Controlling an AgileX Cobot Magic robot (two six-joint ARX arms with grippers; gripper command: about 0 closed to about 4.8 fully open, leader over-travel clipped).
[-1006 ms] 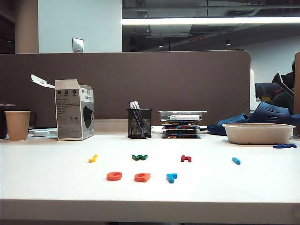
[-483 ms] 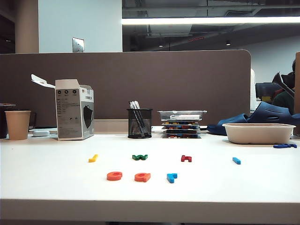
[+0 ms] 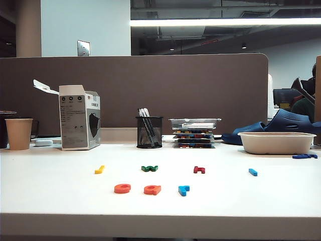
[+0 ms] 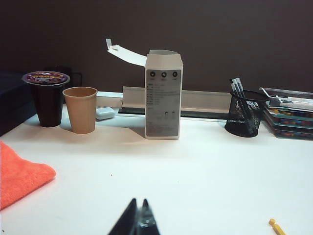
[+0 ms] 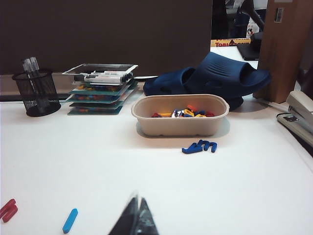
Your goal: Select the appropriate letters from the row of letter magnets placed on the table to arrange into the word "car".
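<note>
Apparently done: "car" is spelled out, arms pulled back

From my remote seat the job looks finished. In the exterior view the orange c (image 3: 122, 188), the orange a (image 3: 152, 190) and the light blue r (image 3: 183, 190) lie in a short line at lower centre of the frame, near one another but apart, reading left to right as the word. I judge nothing is left to place; I would only check that the spacing and the turn of each piece are good enough.

Behind that line, a little higher in the frame, the unused pieces lie in their own row, well spread: the yellow letter (image 3: 99, 169), the green letter (image 3: 149, 168), the dark red letter (image 3: 199, 169) and the light blue bar (image 3: 253, 172). All lie on the white table (image 3: 50, 196).

Neither arm shows in the exterior view. In its wrist view the left gripper (image 4: 138, 220) sits at the bottom edge, fingers together, holding nothing, well above bare table. The right gripper (image 5: 136, 218) looks the same at the bottom edge of its view, closed and empty, with the light blue bar to its lower left.

Against the picture a second earlier I see no change: every letter lies where it lay.
</note>
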